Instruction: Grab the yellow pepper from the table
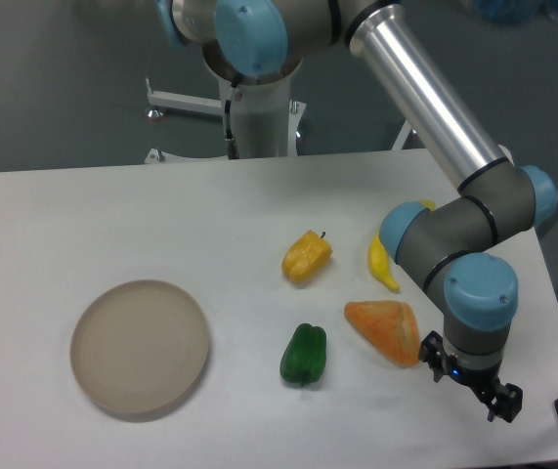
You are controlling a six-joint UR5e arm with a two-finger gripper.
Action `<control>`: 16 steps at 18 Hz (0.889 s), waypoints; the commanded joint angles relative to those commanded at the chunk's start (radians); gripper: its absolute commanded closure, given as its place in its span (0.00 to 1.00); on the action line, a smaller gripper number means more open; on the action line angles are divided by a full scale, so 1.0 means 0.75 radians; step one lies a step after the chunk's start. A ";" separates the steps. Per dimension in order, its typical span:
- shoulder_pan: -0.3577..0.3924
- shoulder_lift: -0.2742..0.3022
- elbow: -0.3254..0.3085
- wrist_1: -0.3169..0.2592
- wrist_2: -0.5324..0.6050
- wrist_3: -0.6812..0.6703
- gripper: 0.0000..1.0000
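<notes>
Overhead-oblique view of a white surface [112, 215] with rounded corners, carrying five items and one robot arm [435, 107]. The yellow pepper [307, 257] lies on its side near the middle of the surface, its tiny dark stem pointing up and to the right; nothing touches it. To its right, close but apart, lies a curved yellow banana [382, 262], partly hidden behind the arm's grey elbow joint. Below the banana sits an orange wedge-shaped piece [385, 330]. A green pepper [304, 355] lies below the yellow pepper and left of the orange piece, apart from both. A round, shallow beige plate [140, 347] rests at the lower left, well apart from the produce.

The arm descends from the upper middle, its silver tube running diagonally to the right, and ends in blue-capped joints near the right edge of the surface. The gripper [469, 384] hangs at the lower right, just beside the orange piece and well apart from the yellow pepper. Its dark fingers are small and blurred here; they are spread open, and no item is seen between them.
</notes>
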 joint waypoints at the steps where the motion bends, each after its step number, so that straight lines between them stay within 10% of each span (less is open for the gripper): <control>1: 0.000 -0.002 0.000 0.000 0.002 -0.006 0.00; 16: -0.022 0.125 -0.186 -0.018 0.006 -0.080 0.00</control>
